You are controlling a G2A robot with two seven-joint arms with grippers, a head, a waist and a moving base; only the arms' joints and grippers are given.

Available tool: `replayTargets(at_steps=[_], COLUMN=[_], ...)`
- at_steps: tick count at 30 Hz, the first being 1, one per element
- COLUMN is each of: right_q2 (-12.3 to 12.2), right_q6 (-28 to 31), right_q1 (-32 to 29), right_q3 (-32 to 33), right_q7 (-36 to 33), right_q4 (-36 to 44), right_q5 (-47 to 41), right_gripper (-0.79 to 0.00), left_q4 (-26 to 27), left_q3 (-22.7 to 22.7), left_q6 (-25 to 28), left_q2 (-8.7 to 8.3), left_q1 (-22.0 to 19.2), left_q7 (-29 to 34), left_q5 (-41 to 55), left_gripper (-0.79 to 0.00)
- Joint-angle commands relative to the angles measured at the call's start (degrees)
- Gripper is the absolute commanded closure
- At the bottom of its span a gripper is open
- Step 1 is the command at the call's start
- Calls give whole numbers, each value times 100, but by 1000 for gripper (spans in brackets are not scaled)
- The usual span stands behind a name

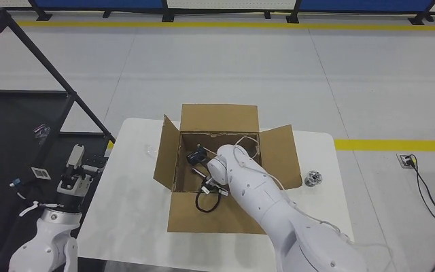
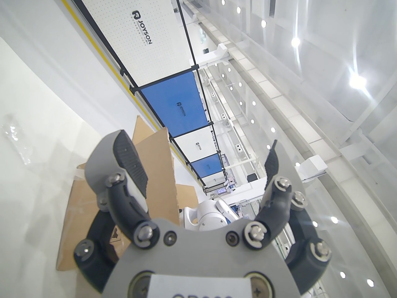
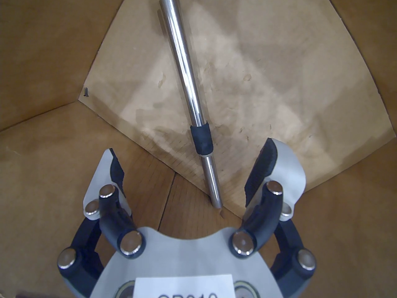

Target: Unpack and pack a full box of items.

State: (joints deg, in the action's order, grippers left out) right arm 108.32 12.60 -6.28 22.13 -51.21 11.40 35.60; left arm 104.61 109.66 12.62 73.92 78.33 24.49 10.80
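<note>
Left pincer: spread wide, empty, beyond the left edge of the white worktop. Open brown cardboard box: worktop centre, flaps out. Right pincer: inside the box, spread wide, empty, over a polished metal rod with a black band lying on the box floor. Small glittering silver object: near the right edge.

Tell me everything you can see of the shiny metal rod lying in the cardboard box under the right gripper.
The polished silver metal rod is a slim round bar, widest at one end. A black band wraps it past the middle, and beyond that a thinner section ends in a slanted tip. It lies flat on the brown cardboard box floor. Its thin end sits between the fingers of the open right gripper, which do not touch it.
</note>
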Motion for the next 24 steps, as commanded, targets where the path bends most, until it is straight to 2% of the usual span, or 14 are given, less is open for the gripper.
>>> replayTargets(at_steps=[1, 8, 15, 16, 18, 20, 22, 24], right_q2=[-28, -35, -43, -42, -42, -39, -34, -32], right_q6=[82, 67, 268, 300, 358, 375, 383, 368], right_q1=[2, -193, -304, -321, -340, -353, -360, -359], right_q3=[8, -178, -171, -158, -140, -126, -112, -96], right_q7=[67, 160, 258, 256, 267, 274, 273, 289], right_q4=[15, 253, 138, 116, 81, 55, 45, 31], right_q5=[53, 627, 779, 770, 774, 789, 803, 819], right_gripper=[-785, -785, -785, -748, -622, -453, -379, -342], left_q4=[56, 110, 110, 112, 113, 120, 119, 121], left_q3=[-8, 16, 53, 43, 21, 8, 3, -3], left_q6=[33, 49, -14, -13, -15, -19, -19, -26], left_q2=[-7, -25, -53, -56, -62, -70, -77, -83], left_q1=[21, 147, 183, 185, 187, 187, 188, 190], left_q7=[-22, -93, -83, -92, -114, -118, -126, -145], left_q5=[-12, 183, 333, 331, 326, 319, 322, 331], left_gripper=[-785, -785, -785, -785, -785, -785, -785, -785])
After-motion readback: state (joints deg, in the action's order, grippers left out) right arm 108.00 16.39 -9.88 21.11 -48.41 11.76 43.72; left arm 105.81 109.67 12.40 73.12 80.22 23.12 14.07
